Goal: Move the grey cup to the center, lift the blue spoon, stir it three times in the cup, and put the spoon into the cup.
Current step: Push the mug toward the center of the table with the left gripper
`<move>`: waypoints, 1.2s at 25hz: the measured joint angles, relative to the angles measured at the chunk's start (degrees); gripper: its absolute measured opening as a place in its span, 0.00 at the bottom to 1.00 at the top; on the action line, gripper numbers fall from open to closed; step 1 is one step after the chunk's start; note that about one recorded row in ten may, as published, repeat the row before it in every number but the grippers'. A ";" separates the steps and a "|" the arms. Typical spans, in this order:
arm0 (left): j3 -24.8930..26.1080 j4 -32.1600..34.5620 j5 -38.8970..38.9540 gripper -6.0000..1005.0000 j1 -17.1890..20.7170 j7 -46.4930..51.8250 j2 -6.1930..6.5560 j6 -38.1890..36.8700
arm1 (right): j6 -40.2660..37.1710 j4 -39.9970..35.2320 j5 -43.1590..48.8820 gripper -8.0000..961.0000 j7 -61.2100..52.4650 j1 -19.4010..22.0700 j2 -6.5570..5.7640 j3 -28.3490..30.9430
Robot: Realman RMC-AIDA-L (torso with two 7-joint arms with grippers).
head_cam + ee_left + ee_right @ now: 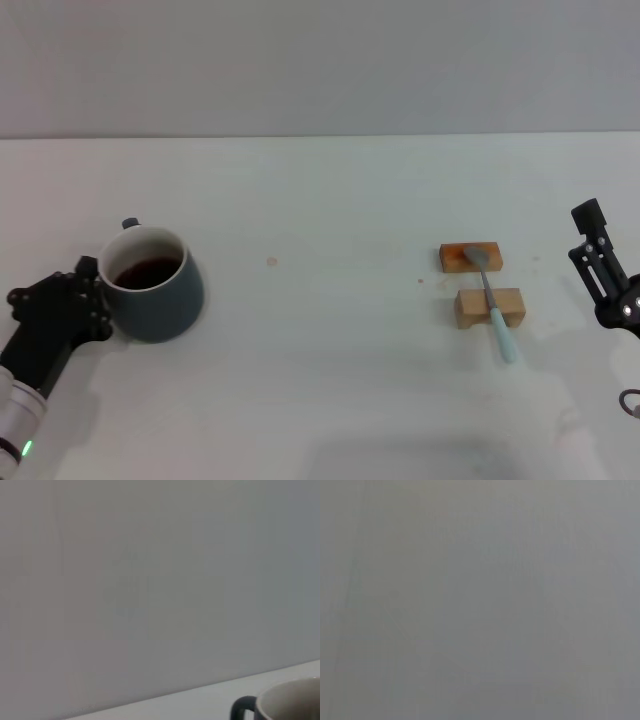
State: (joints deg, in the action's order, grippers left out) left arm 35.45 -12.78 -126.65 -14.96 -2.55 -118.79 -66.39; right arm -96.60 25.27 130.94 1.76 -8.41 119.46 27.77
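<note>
Nothing of the task is done. The grey cup [152,284] stands at the table's left, not centred, with the left gripper [97,297] pressed against it; its jaw state cannot be told. The blue spoon [491,300] lies untouched across two wooden blocks [479,281]. The right gripper [597,255] is parked far right.

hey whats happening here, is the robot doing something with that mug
The left gripper is right up against the grey cup at the left side of the table, at the cup's left side, so the cup has not reached the center yet. Dark liquid sits inside it. The blue spoon lies untouched across two wooden blocks on the right. The right gripper hangs beside them at the far right, holding nothing.
</note>
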 joint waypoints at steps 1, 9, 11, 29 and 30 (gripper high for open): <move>-0.57 -0.31 0.00 0.02 -0.09 0.00 0.00 0.03 | 0.00 -0.02 0.00 0.76 0.00 -0.01 -0.01 0.00; -4.54 -2.11 0.00 0.02 -0.71 0.00 0.03 0.14 | 0.00 -0.13 0.01 0.75 0.00 0.04 -0.03 0.01; -4.43 -1.54 0.20 0.02 -0.93 0.00 0.08 0.24 | 0.00 -0.08 0.05 0.75 0.00 0.10 -0.03 0.00; -4.27 -1.49 0.02 0.04 -3.22 0.01 -0.02 2.76 | -0.68 -0.04 0.12 0.75 0.00 0.74 0.06 -0.60; -4.70 -1.88 0.02 0.04 -3.22 0.01 -0.02 2.76 | -0.71 -0.05 0.12 0.75 0.00 0.79 0.06 -0.63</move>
State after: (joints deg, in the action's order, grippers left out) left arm 30.75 -14.66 -126.63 -18.18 -2.55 -118.82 -63.62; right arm -97.31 25.22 131.05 1.76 -7.62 119.53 27.14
